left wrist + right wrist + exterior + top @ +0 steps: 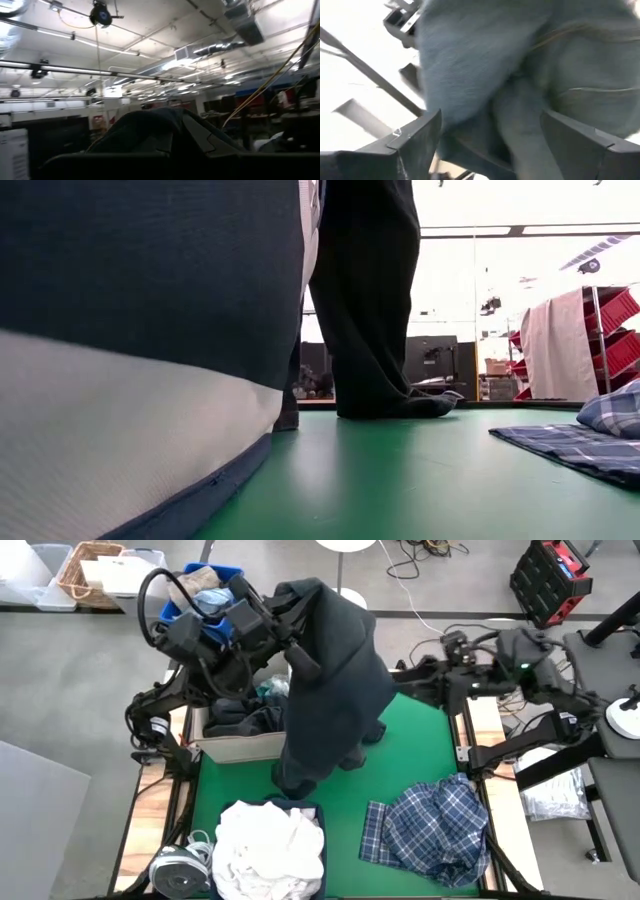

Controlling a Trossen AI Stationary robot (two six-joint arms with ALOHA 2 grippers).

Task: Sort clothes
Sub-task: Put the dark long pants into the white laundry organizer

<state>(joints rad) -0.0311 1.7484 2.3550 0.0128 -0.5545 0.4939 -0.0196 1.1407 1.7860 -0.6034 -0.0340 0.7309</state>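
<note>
we see dark garment [335,680]: long, limp, hem brushing the green desk [420,755] | left gripper [300,658] clamped on its top | right gripper [490,145] spread wide

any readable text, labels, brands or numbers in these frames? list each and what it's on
None readable.
Dark garment held up by the left pincer: no print visible.
Plaid shirt: pattern only.
White clothes: no visible label.
Signs in the room behind, left wrist view: too blurred to read.
</note>
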